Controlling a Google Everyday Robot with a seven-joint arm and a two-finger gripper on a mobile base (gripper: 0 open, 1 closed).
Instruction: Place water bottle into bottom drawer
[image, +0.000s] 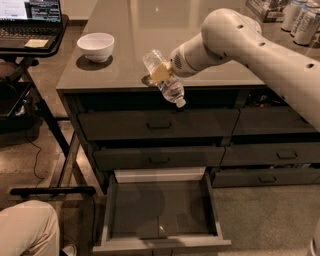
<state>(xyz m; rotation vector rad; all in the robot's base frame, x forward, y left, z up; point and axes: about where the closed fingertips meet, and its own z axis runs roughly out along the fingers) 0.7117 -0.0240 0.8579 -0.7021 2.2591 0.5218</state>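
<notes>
Water bottle (173, 90) clamped in claw (161, 73), cap down, at counter (120, 75) edge; bottom drawer (150, 205) open below.

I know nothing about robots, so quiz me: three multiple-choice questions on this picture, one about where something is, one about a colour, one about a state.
1. Where is the bottle? A on a chair; B in the gripper, over the counter's front edge; C in a sink.
2. The bowl is: A white; B red; C black.
3. The bottom drawer is: A shut; B open; C removed.
Answers: B, fingers clamp it; A, plainly white; B, pulled out, floor showing.
</notes>
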